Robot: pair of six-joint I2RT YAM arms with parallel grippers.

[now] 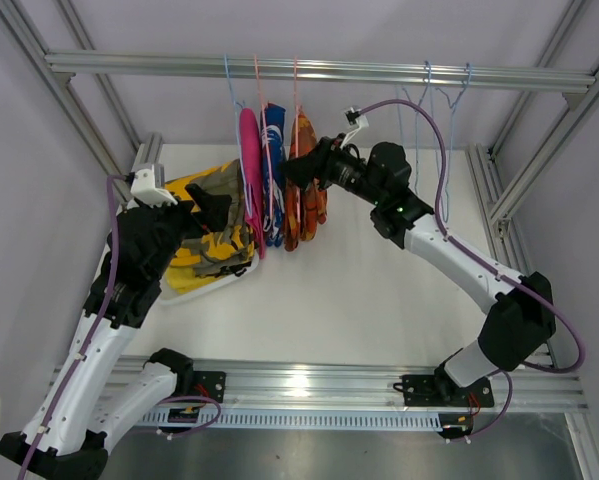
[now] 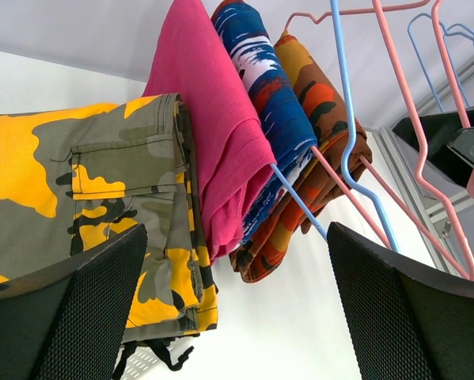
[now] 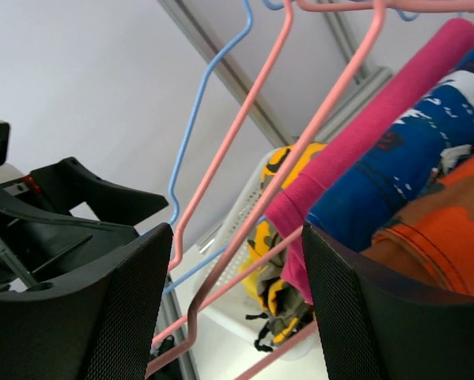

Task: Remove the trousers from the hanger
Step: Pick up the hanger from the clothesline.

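Note:
Three pairs of trousers hang folded over hangers on the rail: magenta point(image 1: 249, 170), blue-and-white point(image 1: 273, 150) and orange camouflage point(image 1: 304, 205). My right gripper point(image 1: 297, 168) is at the top of the orange pair. In the right wrist view it point(image 3: 237, 309) is open, with the wires of a pink hanger point(image 3: 300, 150) running between its fingers and touching neither. My left gripper point(image 1: 212, 205) hovers open over the yellow-and-dark camouflage trousers point(image 2: 102, 182), left of the magenta pair point(image 2: 213, 119). Plain yellow trousers point(image 1: 194, 258) lie under the camouflage pair.
A white basket point(image 1: 204, 285) at the left holds the yellow and camouflage pairs. Two bare blue hangers point(image 1: 429, 110) hang from the rail point(image 1: 329, 70) on the right. Aluminium frame posts stand at both sides of the white table point(image 1: 359, 290).

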